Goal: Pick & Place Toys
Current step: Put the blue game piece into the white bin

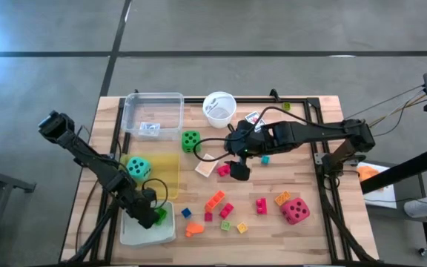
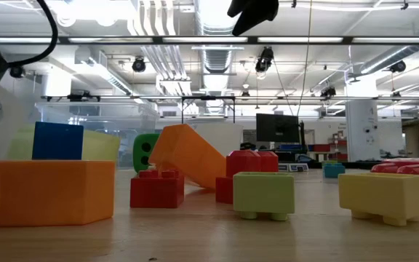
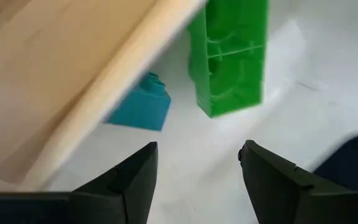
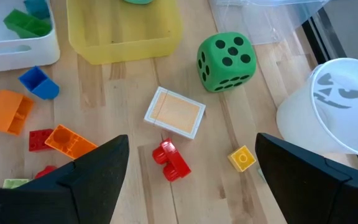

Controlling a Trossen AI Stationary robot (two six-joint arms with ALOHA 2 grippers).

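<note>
Your left pincer [image 3: 194, 171] hangs open and empty over the white tray [image 3: 303, 118], green block [image 3: 230, 59] just ahead inside; lift straight out. Right pincer [image 4: 188, 180] is wide open, empty, above the red block [image 4: 171, 159]; centre, then descend.

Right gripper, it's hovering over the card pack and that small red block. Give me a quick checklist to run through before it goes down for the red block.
1. Right gripper open: ok, fingers spread wide.
2. Nothing held in it: ok, the gap is empty in the right wrist view.
3. Red block lined up: ok, it lies on bare wood between the fingers.
4. Room around the block: not ok, the card pack lies close beside it, the small yellow block on its other side.
5. White cup and green die out of the way: ok, both lie farther off.
6. Left gripper clear: ok, open over the white tray, above a green block.
</note>
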